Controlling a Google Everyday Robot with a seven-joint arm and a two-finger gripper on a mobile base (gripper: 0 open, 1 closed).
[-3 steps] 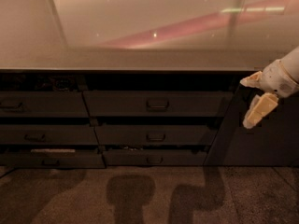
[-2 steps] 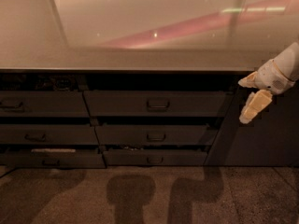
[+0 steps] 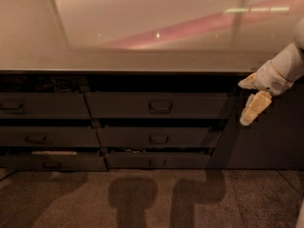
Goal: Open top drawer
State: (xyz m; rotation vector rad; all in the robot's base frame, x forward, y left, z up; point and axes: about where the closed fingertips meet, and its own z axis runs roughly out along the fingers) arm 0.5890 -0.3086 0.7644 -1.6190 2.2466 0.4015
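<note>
Gripper hangs at far right, just under the desk edge, fingers spread, empty. Top drawer lies to its left, long axis horizontal. Its loop handle is well left, at about gripper height.

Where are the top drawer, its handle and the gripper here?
Top drawer [image 3: 121, 106]: camera view, front panel left of centre.
Handle [image 3: 160, 107]: camera view, centre of the loop.
Gripper [image 3: 242, 103]: camera view, right of the drawer, gap between its open fingers.
</note>
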